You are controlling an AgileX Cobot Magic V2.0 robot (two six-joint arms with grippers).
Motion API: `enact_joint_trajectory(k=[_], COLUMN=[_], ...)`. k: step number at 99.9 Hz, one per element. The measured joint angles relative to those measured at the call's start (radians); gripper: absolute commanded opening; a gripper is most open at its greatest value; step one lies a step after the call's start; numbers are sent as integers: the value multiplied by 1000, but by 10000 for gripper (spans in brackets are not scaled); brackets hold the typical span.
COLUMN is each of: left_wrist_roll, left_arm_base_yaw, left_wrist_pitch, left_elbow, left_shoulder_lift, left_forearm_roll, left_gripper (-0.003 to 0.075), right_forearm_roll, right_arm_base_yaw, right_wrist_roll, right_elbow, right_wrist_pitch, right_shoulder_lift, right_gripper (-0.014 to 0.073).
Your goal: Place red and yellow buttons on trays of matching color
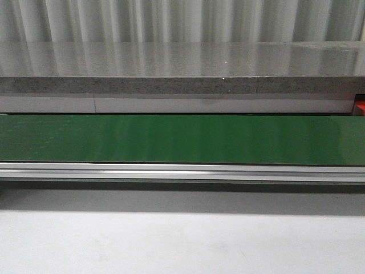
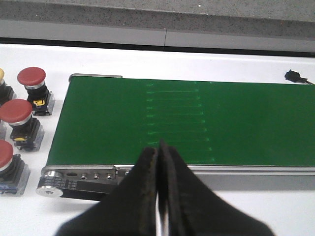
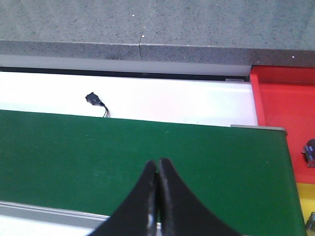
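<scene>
In the left wrist view three red buttons (image 2: 31,77) (image 2: 15,111) (image 2: 4,153) stand on the white table beside the end of the green conveyor belt (image 2: 197,123). A sliver of a yellow button (image 2: 1,74) shows at the picture's edge. My left gripper (image 2: 158,147) is shut and empty over the belt's near rail. In the right wrist view a red tray (image 3: 288,105) lies past the belt's other end, with a dark part (image 3: 310,153) on it. A yellowish bit (image 3: 311,221) shows below it. My right gripper (image 3: 158,163) is shut and empty over the belt (image 3: 123,157).
The front view shows only the green belt (image 1: 182,140), its metal rail (image 1: 182,171), a grey stone ledge (image 1: 182,85) behind and a red sliver (image 1: 360,107) at far right. A small black connector with wires (image 3: 94,101) lies on the white table behind the belt; it also shows in the left wrist view (image 2: 294,76).
</scene>
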Motion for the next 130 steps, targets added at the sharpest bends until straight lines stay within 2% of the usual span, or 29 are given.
enact_joint_trajectory(k=[36, 43, 52, 57, 67, 74, 88, 99, 111, 121, 130], left_wrist_roll=[0, 0, 0, 0, 0, 0, 0, -26, -204, -362, -427], left_arm_base_yaw=[0, 0, 0, 0, 0, 0, 0, 2, 45, 138, 234], left_wrist_pitch=[0, 0, 0, 0, 0, 0, -2, -20, -16, 31, 54], left_elbow=[0, 0, 0, 0, 0, 0, 0, 0, -17, -67, -117], left_shoulder_lift=[0, 0, 0, 0, 0, 0, 0, 0, 15, 76, 154], left_forearm_roll=[0, 0, 0, 0, 0, 0, 4, 5, 75, 195, 245], left_gripper=[-19, 8, 153, 279, 592, 722, 640, 620, 620, 620, 620], right_forearm_roll=[0, 0, 0, 0, 0, 0, 0, 0, 0, 0, 0], right_arm_base_yaw=[0, 0, 0, 0, 0, 0, 0, 0, 0, 0, 0], right_wrist_roll=[0, 0, 0, 0, 0, 0, 0, 0, 0, 0, 0], right_elbow=[2, 2, 2, 2, 2, 2, 2, 2, 2, 2, 2], right_wrist_pitch=[2, 2, 2, 2, 2, 2, 2, 2, 3, 3, 3], right_shoulder_lift=[0, 0, 0, 0, 0, 0, 0, 0, 0, 0, 0], right_gripper=[-68, -68, -68, -68, -68, -68, -68, -68, -68, -68, -68])
